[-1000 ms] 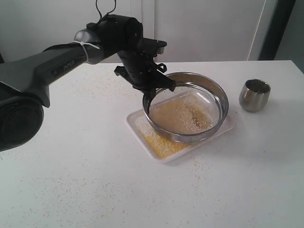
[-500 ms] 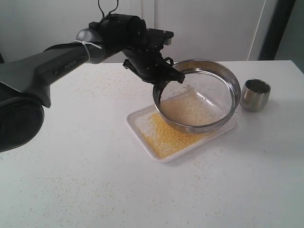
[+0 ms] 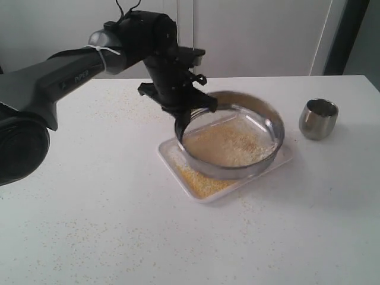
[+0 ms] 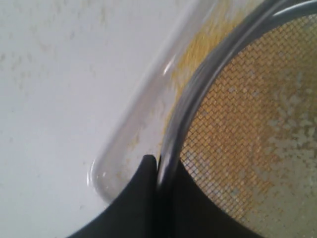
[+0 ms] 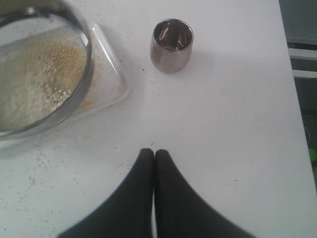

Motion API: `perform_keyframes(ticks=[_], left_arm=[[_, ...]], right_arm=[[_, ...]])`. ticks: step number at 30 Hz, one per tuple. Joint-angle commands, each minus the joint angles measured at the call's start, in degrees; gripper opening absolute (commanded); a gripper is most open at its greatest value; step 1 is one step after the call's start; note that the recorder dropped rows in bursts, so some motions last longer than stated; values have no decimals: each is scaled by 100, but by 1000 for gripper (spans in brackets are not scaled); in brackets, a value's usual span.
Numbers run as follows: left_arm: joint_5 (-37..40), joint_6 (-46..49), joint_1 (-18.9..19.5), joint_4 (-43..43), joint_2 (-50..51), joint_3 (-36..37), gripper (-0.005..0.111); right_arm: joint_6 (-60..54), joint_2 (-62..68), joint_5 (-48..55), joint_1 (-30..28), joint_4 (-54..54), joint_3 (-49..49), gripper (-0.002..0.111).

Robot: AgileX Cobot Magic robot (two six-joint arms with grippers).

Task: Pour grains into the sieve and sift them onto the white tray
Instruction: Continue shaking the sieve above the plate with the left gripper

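Currently sifting: sieve (image 3: 230, 142) sits over the white tray (image 3: 199, 191), pale grains (image 3: 231, 145) on the mesh, yellow ones on the tray's near-left. Left gripper (image 3: 187, 116) is clamped on the sieve's left rim; right gripper (image 5: 153, 154) is closed on nothing. Next: sideways shakes, staying over the tray. Far rim blurred, tray mostly hidden.

I see a small rounded shiny steel cup (image 3: 318, 119) standing upright, mouth up, on the right side of the flat white table (image 3: 119, 225). Fine yellowish stray specks (image 3: 66, 236) dust the tabletop around it and along the near edge. Behind are pale wall panels (image 3: 255, 35) and a dark vertical post (image 3: 341, 35).
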Motion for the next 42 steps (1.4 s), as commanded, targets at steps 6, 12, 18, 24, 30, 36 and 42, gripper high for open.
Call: perform_keyframes(ticks=[6, 12, 18, 24, 30, 36, 42], left_arm=[[-1339, -439, 41, -122, 86, -27, 0], [-1565, -233, 13, 135, 85, -27, 0], [-1624, -439, 27, 115, 110, -27, 0], [-1609, -439, 27, 115, 110, -27, 0], [-1267, -439, 27, 67, 100, -27, 0], [-939, -439, 27, 45, -152, -27, 0], [-286, -58, 13, -160, -294, -27, 0]], right_arm=[[28, -32, -71, -54, -23, 18, 0], [28, -32, -71, -54, -23, 18, 0], [28, -32, -60, -54, -23, 18, 0], [28, -32, -60, -54, -23, 18, 0], [28, -32, -60, -54, -23, 18, 0], [28, -32, -70, -54, -23, 18, 0], [28, -32, -70, -54, -23, 18, 0]])
